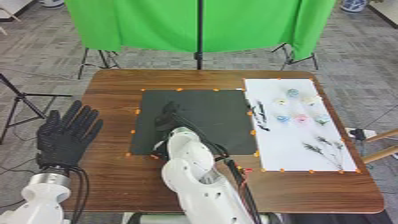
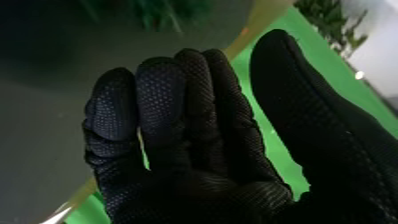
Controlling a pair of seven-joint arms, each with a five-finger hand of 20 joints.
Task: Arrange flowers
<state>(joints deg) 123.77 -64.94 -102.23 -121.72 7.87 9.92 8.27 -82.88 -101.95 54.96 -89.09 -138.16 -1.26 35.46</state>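
At the near left, the left hand [image 1: 65, 134] is by the left edge of the brown table [image 1: 115, 187], with its fingers straight and spread, pointing to the far side. The white right arm [image 1: 197, 175] comes in from the near side, and its right hand [image 1: 166, 121] is over the black mat [image 1: 218, 107] in the middle. That hand is open — its fingers point up with just a little bend, and the thumb stands apart from them.

To the right of the mat is a big white sheet [image 1: 275, 147]. On its near part lie thin stems with little leaves [image 1: 313, 148]. A bit farther is a row of three flowers: a blue flower [image 1: 282, 119] at the left, a pink flower [image 1: 301, 119] in the middle and a pale flower [image 1: 321, 120] at the right. Dark leaves [image 1: 259, 116] lie by the sheet's left edge, next to the mat. Farther still are two more light flowers [image 1: 281, 101], with another blue flower [image 1: 293, 93] between and past them. Orange bits of tape [image 1: 179, 89] go round the mat and the sheet. Past the table's far edge — a green cloth [image 1: 151, 25] hangs.
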